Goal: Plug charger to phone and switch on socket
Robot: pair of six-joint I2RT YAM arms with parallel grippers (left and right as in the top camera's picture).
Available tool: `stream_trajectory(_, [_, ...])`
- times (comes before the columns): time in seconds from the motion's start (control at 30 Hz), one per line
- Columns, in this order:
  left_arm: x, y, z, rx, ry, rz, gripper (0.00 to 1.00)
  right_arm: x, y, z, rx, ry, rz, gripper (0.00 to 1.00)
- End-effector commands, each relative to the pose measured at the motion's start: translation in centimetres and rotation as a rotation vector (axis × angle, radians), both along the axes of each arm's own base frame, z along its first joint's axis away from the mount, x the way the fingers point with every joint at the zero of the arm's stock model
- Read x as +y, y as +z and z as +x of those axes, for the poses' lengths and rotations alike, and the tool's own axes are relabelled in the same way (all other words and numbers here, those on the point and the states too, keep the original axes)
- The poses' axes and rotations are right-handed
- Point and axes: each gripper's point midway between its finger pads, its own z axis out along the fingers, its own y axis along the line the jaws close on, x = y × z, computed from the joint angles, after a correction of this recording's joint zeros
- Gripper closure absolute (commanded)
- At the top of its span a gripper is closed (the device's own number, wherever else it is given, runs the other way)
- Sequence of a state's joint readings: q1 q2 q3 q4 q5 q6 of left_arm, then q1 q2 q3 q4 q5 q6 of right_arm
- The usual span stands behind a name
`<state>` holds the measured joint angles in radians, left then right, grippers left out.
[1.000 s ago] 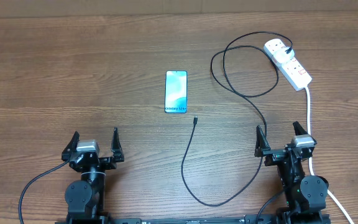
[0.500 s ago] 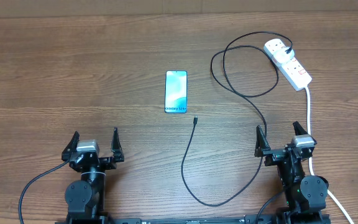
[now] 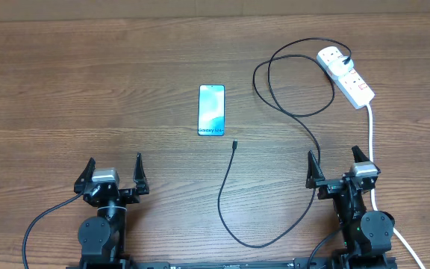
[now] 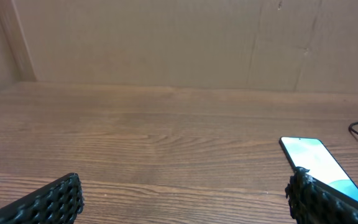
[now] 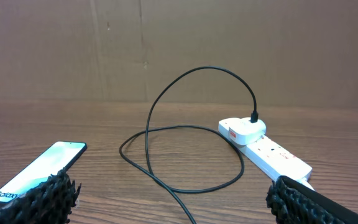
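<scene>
The left tool (image 3: 114, 160) and right tool (image 3: 333, 154) were black with dimpled fingers (image 4: 48, 202), each backed by a silver block (image 3: 104, 175); black cables (image 3: 26, 239) looped from both arms (image 3: 99, 232).

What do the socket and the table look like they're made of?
The socket looks like smooth white moulded plastic, judging by its even colour and rounded edges. The table shows matte brown wood grain; whether it is solid wood or laminate, I cannot tell.

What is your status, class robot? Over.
Both open, empty: left gripper, right gripper. Loose charger tip lies short of phone; plug in socket. Nothing blocking.
</scene>
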<state>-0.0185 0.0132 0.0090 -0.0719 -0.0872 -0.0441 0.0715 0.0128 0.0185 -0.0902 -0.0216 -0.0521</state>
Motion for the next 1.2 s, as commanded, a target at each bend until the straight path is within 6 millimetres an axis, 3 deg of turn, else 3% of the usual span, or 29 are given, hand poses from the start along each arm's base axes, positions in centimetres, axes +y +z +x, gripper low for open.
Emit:
stream_trajectory(0.0, [0.0,0.0,0.0,-0.004,-0.002,0.021,0.00,-0.2,-0.1,0.0,-0.005,-0.007,-0.001,0.00])
stream_trajectory(0.87, [-0.1,0.0,0.0,-0.004,-0.007,0.020,0.00,-0.2,-0.1,0.0,-0.005,-0.008,-0.001,0.00])
stream_trajectory(0.93, [-0.4,0.0,0.0,-0.006,-0.027,-0.017,0.00,-0.2,-0.1,0.0,-0.005,-0.008,-0.001,0.00])
stream_trajectory(1.07, [-3.5,0.2,-0.1,-0.004,-0.190,-0.260,0.00,-0.2,-0.1,0.0,-0.005,-0.008,-0.001,0.00])
stream_trajectory(1.17, [-3.6,1.2,-0.1,-0.038,-0.193,-0.385,0.00,-0.2,-0.1,0.0,-0.005,-0.007,-0.001,0.00])
